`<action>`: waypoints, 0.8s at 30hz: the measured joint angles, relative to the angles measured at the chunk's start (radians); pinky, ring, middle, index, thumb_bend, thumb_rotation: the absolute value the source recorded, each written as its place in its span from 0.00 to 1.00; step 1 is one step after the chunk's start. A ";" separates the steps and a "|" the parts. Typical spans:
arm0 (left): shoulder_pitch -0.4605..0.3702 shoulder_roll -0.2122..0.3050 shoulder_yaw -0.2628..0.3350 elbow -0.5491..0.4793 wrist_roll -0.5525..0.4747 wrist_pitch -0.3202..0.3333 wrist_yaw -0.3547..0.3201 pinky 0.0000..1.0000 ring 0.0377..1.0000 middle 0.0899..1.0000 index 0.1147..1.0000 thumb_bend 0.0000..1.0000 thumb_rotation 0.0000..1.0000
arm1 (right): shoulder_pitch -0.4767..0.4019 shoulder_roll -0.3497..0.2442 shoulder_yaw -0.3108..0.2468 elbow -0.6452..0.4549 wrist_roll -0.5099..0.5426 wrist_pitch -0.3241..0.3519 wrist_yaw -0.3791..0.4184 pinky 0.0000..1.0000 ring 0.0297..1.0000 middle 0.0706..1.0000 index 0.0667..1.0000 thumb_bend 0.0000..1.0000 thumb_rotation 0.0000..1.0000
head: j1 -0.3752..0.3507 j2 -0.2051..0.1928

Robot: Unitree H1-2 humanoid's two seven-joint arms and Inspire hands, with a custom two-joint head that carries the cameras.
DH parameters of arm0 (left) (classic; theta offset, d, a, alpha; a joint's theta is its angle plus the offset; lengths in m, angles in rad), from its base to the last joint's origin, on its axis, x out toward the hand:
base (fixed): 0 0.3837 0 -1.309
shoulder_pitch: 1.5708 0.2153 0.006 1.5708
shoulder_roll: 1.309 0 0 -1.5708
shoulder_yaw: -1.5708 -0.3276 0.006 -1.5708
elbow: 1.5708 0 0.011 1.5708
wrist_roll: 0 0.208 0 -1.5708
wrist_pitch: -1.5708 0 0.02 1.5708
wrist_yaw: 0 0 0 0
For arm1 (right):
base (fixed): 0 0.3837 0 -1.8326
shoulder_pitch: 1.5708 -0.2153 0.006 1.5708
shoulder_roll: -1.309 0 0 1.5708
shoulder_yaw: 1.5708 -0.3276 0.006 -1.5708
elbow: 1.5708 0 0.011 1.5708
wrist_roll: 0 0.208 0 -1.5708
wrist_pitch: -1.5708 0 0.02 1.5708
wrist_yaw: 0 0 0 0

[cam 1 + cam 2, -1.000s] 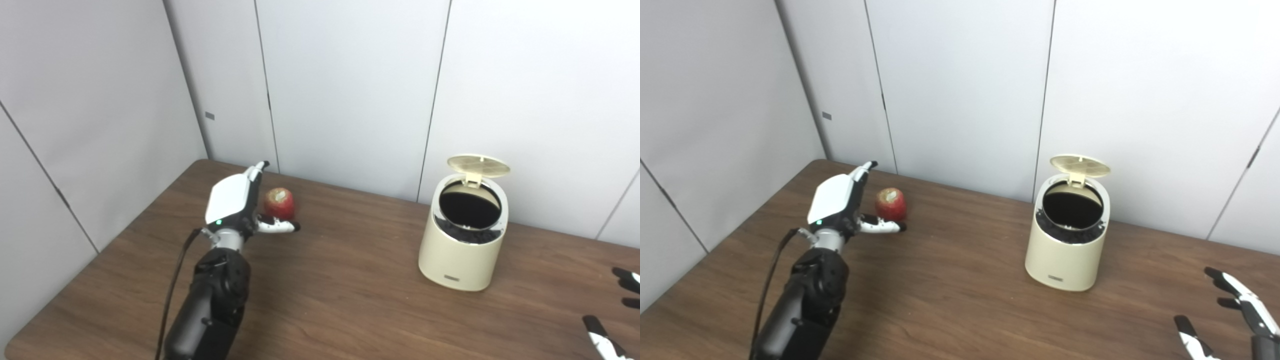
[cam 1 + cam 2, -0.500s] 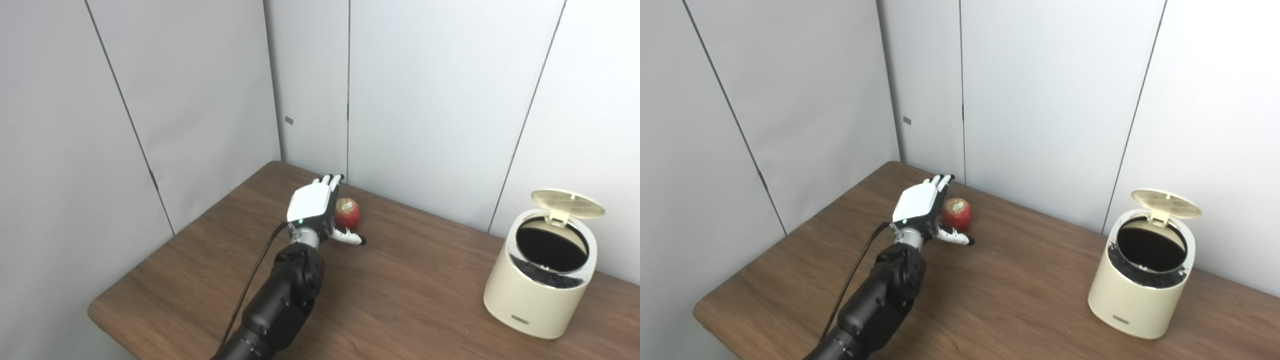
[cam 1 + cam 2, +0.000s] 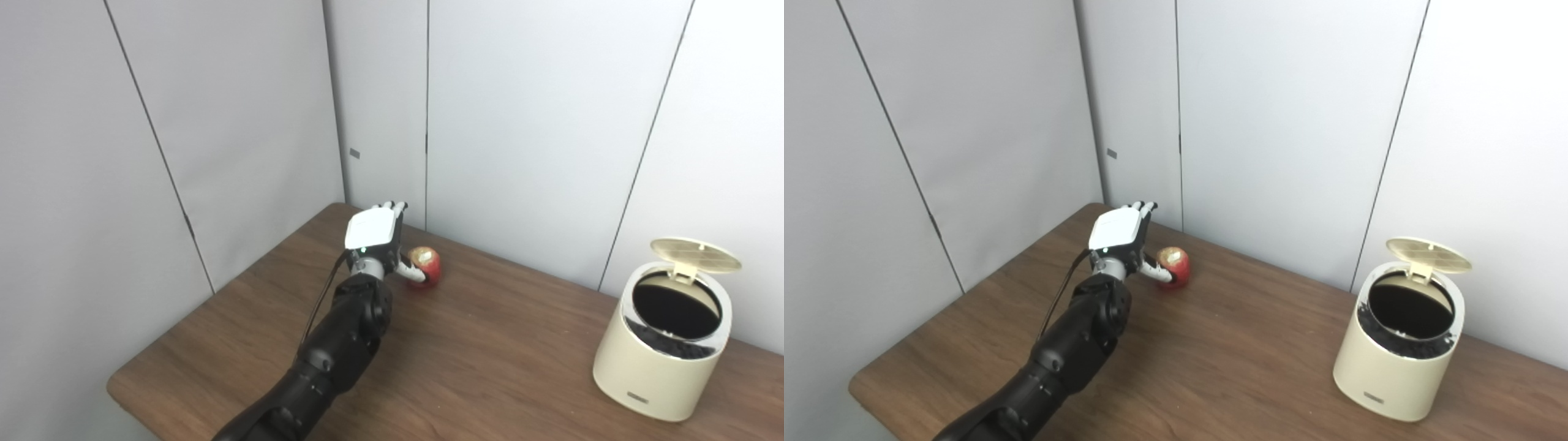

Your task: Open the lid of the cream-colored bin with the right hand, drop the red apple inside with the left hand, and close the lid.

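Brown table [image 3: 490,367]: bin [image 3: 664,361] lid [image 3: 695,255] up. Left hand [image 3: 375,236] spread wide beside apple [image 3: 427,264], maybe touching. Grab needed next.

Red apple [image 3: 428,265]; cream bin [image 3: 661,361], black interior; white-backed left hand [image 3: 375,236]; brown woodgrain table [image 3: 478,361].

Apples: one [image 3: 427,265], centre of frame | Bins: one [image 3: 663,349], lower right of frame | Lids: one [image 3: 695,255], right of frame | Hands: one [image 3: 375,237], centre of frame | Tables: one [image 3: 490,367], lower half of frame
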 measured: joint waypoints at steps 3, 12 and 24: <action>-0.019 0.008 -0.028 0.035 0.119 0.003 -0.137 0.45 0.54 0.60 0.69 1.00 0.28 | 0.000 0.000 0.001 -0.001 0.001 0.000 0.000 0.64 0.77 0.80 0.78 0.34 0.85 | -0.014 0.002; -0.111 0.095 -0.179 0.046 0.291 0.003 -0.515 0.15 0.20 0.29 0.74 1.00 0.30 | 0.005 0.006 0.000 -0.010 0.003 0.000 0.001 0.61 0.76 0.79 0.78 0.37 0.87 | -0.035 0.008; -0.105 0.095 -0.161 0.035 0.152 0.003 -0.509 0.26 0.34 0.43 0.73 1.00 0.27 | 0.008 0.020 -0.017 -0.013 -0.019 0.000 0.002 0.59 0.75 0.79 0.78 0.44 0.95 | -0.067 0.014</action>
